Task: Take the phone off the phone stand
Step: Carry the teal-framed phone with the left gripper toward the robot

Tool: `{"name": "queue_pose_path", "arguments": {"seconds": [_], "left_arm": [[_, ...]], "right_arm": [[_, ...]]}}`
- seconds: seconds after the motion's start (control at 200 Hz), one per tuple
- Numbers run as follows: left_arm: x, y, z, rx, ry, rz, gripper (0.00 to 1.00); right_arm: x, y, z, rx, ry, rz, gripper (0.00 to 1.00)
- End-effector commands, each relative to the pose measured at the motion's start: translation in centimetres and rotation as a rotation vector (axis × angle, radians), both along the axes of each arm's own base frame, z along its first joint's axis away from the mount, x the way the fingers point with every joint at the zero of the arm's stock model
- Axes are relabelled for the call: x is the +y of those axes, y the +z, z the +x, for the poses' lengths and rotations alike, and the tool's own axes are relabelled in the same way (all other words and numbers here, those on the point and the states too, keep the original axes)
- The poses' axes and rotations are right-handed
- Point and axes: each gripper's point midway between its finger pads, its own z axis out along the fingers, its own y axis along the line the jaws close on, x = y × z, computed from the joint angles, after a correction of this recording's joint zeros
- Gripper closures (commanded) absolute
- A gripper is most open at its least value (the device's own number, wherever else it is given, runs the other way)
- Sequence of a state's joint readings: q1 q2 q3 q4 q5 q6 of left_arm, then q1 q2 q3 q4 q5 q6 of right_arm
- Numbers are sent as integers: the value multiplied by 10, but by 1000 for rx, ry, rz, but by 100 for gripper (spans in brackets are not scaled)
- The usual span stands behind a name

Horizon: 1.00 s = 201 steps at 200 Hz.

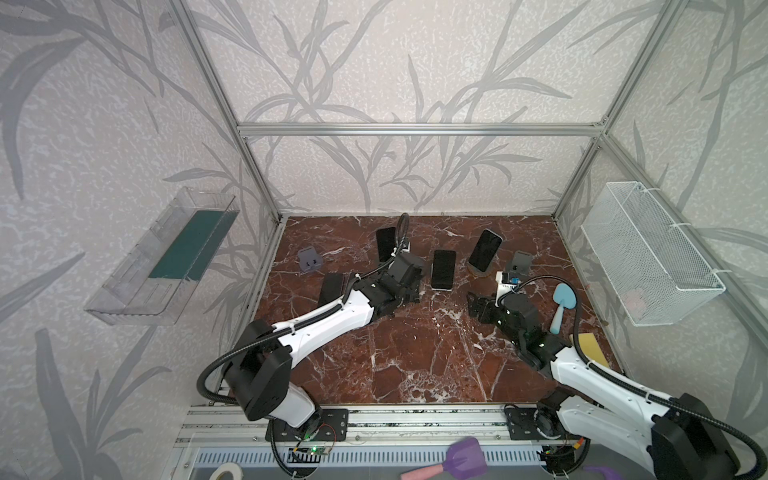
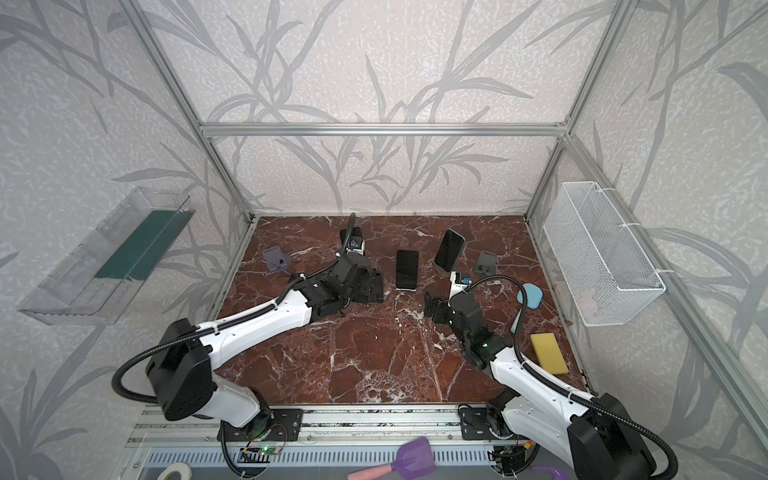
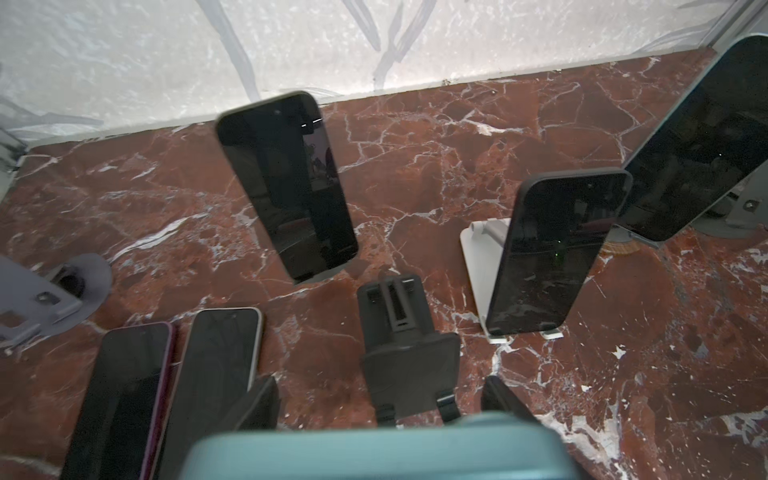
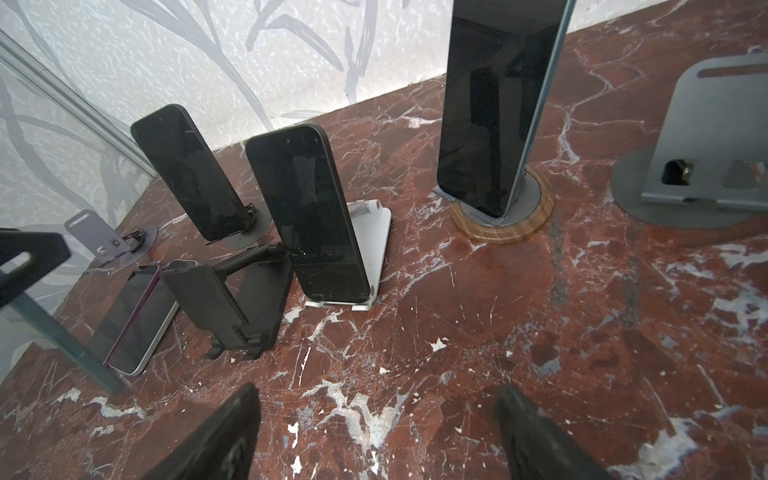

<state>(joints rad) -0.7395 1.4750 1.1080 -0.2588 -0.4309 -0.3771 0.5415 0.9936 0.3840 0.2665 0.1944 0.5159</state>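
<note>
Broadly, a red marble tabletop is shown, with both arms reaching low over it. The left pincer is seen with its jaws moderately apart and a teal-cased phone gripped between them. An empty black folding stand lies just ahead of it, not touched by either finger. The right pincer stands wider, empty, above bare marble.

Three phones are propped on stands. The large phone is leaned on a wood-ringed stand ahead of the right pincer. The black phone is propped on a white stand, ahead of both pincers and between them, nearest to each. A third phone is propped farther ahead of the left pincer, on a round dark base. A purple-cased phone and a white-edged phone are laid flat to the left of the left pincer.

The black phone is expected to be stiff, fairly light, glass-faced and slippery, and easily cracked if dropped. Hold is best taken across the narrow width, on the two long edges, well above the small lip. It could then be lifted clear without the light stand being dragged.
</note>
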Motion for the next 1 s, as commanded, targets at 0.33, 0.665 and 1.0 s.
{"name": "queue_pose_path", "arguments": {"seconds": [0.33,0.665,1.0], "left_arm": [[165,7,-55,191,209,107,39],[178,-44,-70,397,219,-34,42],[155,-98,-101,660,214,-113,45]], "right_arm": [[-2,10,-2,-42,-11,23,12],[-1,6,-1,-34,-10,18,12],[0,4,1,-29,-7,21,12]]}}
